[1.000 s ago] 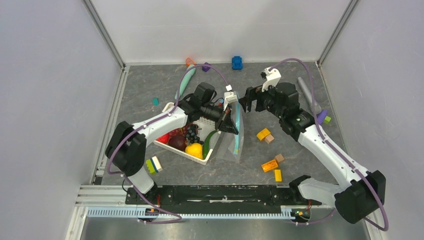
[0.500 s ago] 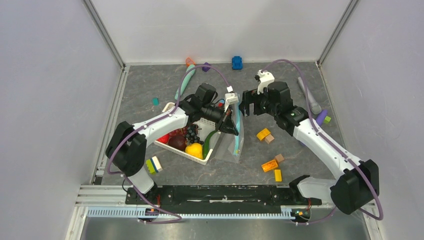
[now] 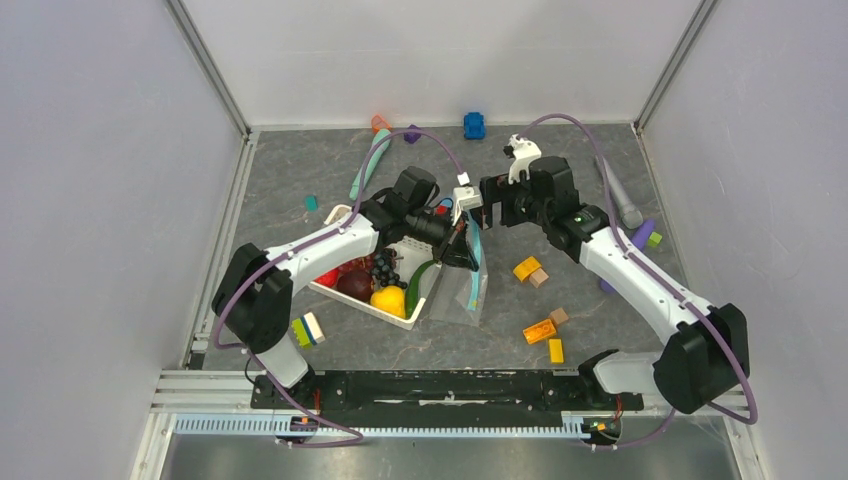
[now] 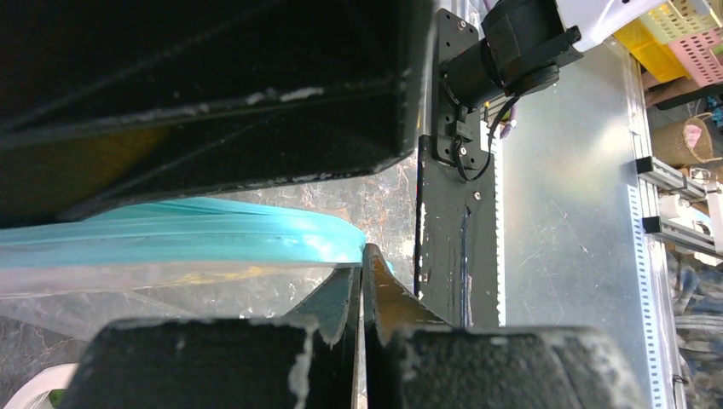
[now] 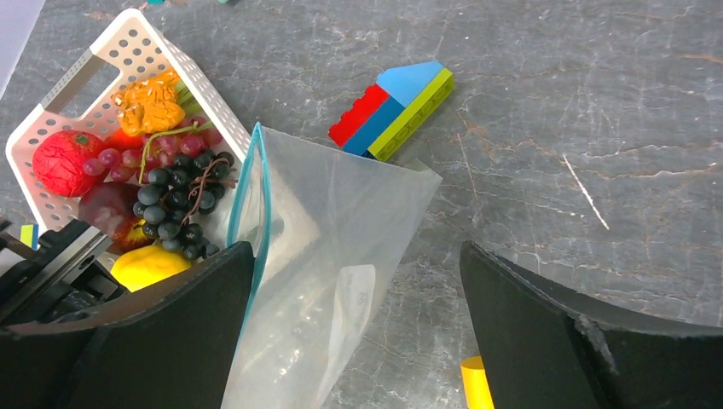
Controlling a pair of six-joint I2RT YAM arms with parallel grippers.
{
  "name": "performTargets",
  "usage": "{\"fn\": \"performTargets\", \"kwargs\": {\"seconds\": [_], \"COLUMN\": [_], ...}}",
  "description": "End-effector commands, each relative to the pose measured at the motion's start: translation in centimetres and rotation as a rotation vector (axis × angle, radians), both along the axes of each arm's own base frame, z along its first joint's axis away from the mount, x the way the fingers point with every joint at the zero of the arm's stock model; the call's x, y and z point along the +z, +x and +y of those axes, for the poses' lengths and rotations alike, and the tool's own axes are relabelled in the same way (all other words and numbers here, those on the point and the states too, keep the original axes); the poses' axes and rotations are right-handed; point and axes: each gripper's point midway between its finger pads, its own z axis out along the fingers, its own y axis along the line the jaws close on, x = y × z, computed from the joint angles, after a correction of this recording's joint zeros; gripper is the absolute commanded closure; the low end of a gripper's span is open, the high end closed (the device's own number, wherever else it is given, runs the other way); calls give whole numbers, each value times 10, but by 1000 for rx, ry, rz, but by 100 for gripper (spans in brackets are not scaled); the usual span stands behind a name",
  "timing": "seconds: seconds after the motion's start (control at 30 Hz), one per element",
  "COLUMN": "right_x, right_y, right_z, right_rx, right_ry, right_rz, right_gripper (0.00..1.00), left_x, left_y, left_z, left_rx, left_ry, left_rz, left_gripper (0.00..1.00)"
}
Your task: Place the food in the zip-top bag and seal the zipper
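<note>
The clear zip-top bag [image 3: 462, 292] hangs beside the white basket, its teal zipper [image 3: 476, 243] held up. My left gripper [image 3: 462, 248] is shut on the zipper edge; in the left wrist view the teal strip [image 4: 213, 240] ends at the closed fingertips [image 4: 362, 266]. My right gripper [image 3: 487, 207] is open just above the bag's top. In the right wrist view the bag [image 5: 341, 281] and zipper [image 5: 256, 200] lie between its spread fingers [image 5: 170, 332]. The food lies in the basket: red fruit [image 5: 60, 162], grapes [image 5: 175, 204], yellow fruit [image 5: 149, 264], green pod [image 3: 420, 280].
The white mesh basket [image 3: 372, 309] sits left of the bag. Orange and yellow blocks [image 3: 539, 330] and a wooden cube [image 3: 558, 316] lie to the right. A teal marker toy [image 3: 370, 165], a blue toy [image 3: 474, 125] and a grey marker [image 3: 620, 195] lie at the back.
My right arm has swung left and its open gripper has come up close to the bag's top edge. The left gripper has kept its hold on the zipper edge.
</note>
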Motion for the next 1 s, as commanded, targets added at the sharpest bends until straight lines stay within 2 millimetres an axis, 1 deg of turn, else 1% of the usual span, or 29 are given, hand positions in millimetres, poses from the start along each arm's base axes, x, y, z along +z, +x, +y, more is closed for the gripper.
{"fn": "performTargets", "kwargs": {"seconds": [0.0,0.13,0.23,0.3,0.43,0.53,0.6,0.77,0.87,0.97], "right_x": [14,9,3,0,-7,-9,-10,-8,-6,-6], "right_y": [-1,-3,-5,-7,-5,-5,-3,-1,-1,0], "right_z": [16,10,6,5,-3,-3,-1,15,25,29], "right_rx": [69,59,44,38,-9,-27,-36,-2,23,30], "right_ry": [52,20,7,2,-23,-15,1,89,133,156], "right_rz": [-2,4,12,25,45,57,70,78,81,87], "right_gripper": [6,16,32,37,41,45,49,63,65,65], "left_x": [17,18,19,19,17,16,15,11,9,6], "left_y": [5,6,7,7,9,11,11,12,14,16], "left_z": [-5,-6,-8,-7,-7,-7,-7,-9,-9,-9], "left_rx": [-18,-14,-12,-12,1,15,19,24,41,54], "left_ry": [-35,-34,-35,-36,-27,-18,-14,-4,8,21], "left_rz": [-91,-91,-88,-92,-94,-93,-91,-81,-83,-85], "left_gripper": [98,98,98,98,98,98,98,98,98,98]}}
